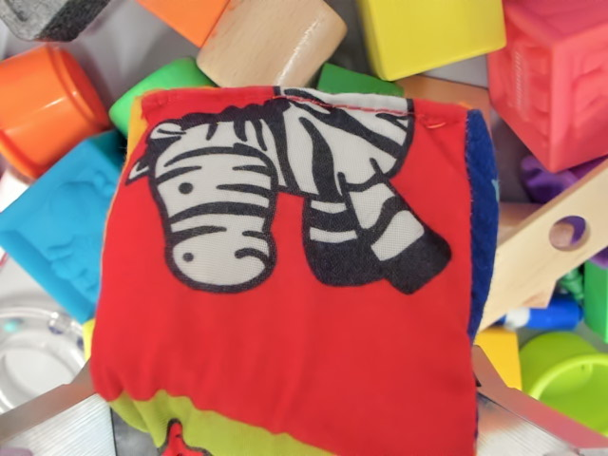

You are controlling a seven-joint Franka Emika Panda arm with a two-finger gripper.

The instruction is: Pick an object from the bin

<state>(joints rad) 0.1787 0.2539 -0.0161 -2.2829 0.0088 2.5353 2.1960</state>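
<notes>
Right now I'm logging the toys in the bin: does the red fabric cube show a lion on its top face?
No. The red fabric cube shows a black-and-white striped zebra on its red face, not a lion.

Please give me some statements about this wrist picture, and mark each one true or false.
1. The soft cube shows a zebra on a red face. True.
2. A yellow block lies at the top. True.
3. The orange cup lies on the wrist view's right. False: it is on the left.
4. The wooden bar has a round hole. True.
5. The cube's visible side panel is green. False: it is blue.
</notes>
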